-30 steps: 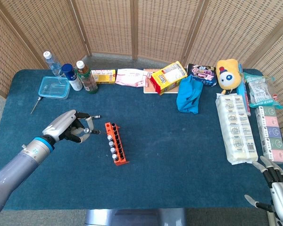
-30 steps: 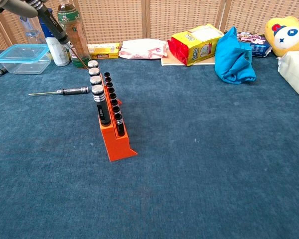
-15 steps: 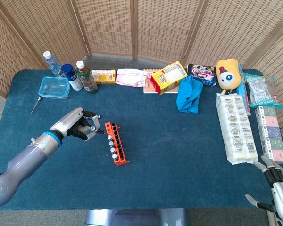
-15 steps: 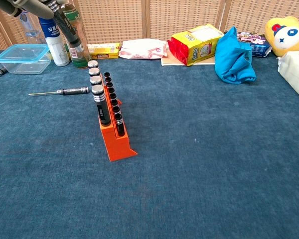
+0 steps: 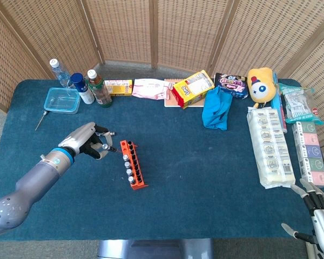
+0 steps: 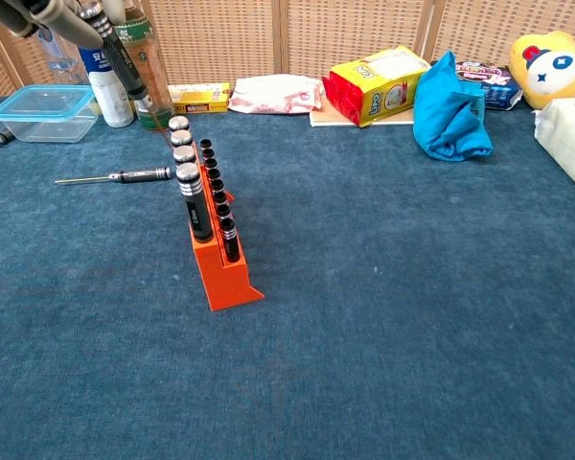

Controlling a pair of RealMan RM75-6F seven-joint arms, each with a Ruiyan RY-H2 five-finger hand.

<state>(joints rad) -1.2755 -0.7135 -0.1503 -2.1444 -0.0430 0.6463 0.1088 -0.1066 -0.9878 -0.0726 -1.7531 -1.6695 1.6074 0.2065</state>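
Head view: the left hand (image 5: 86, 144) reaches right above the tabletop (image 5: 205, 162), fingers pinching a slim black screwdriver (image 6: 123, 65) tilted tip-down just left of the orange rack (image 5: 133, 164). The right hand (image 5: 316, 208) hovers spread at the near right corner.

Grey arm, teal wrist band, silver-black left hand (image 5: 86, 144)
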